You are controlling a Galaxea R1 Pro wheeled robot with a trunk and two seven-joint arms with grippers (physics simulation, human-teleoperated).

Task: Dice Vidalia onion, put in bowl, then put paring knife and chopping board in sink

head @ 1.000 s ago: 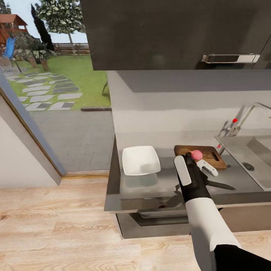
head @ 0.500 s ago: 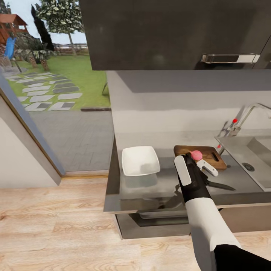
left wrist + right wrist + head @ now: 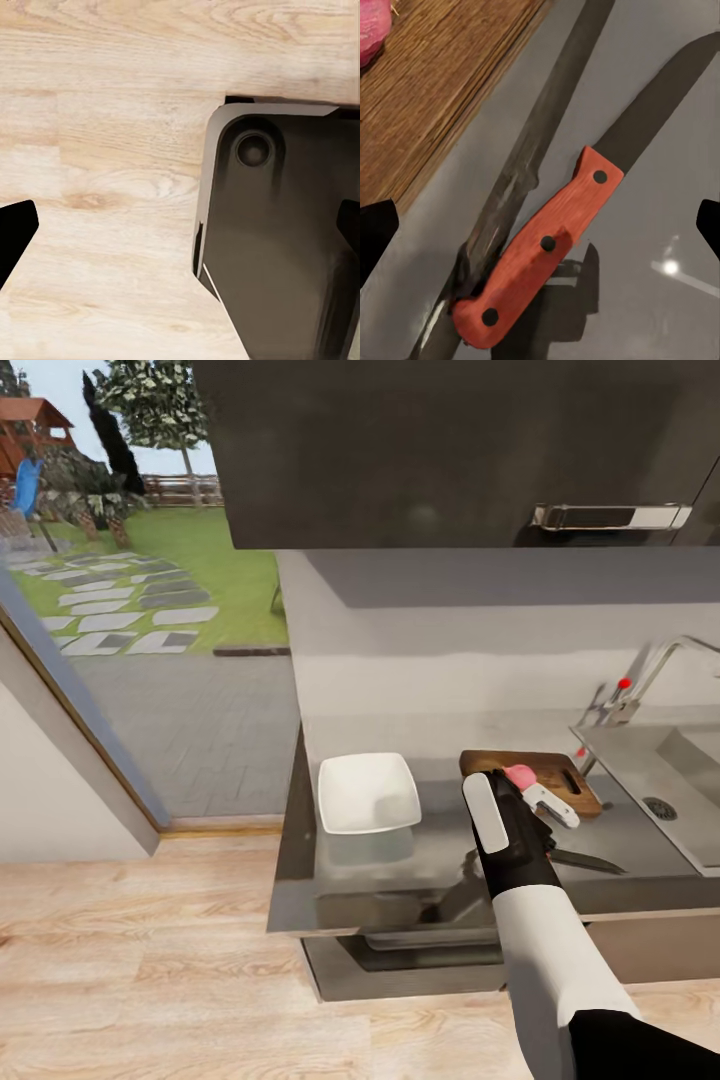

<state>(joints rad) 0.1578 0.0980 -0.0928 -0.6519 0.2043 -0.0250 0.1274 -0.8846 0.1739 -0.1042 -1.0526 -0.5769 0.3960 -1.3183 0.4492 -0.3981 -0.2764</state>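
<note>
Slightly shifted against the earlier head view is the whole scene, bowl and cabinet alike sitting a little further left, so the camera has moved, not the objects. The right end effector (image 3: 520, 800) is held over the reflective grey table (image 3: 440, 850), its black fingers spread apart and gripping nothing. Beneath it, the slim orange-red-handled paring knife (image 3: 540, 251) lies flat on the table beside the dark-brown wooden chopping board (image 3: 545, 768). The small pink-red Vidalia onion (image 3: 518, 774) rests on that board. The shallow white square bowl (image 3: 367, 792) stands to the left, the grey steel sink (image 3: 680, 780) to the right. The left end effector (image 3: 180, 232) is seen open above pale wood floor (image 3: 97, 150).
</note>
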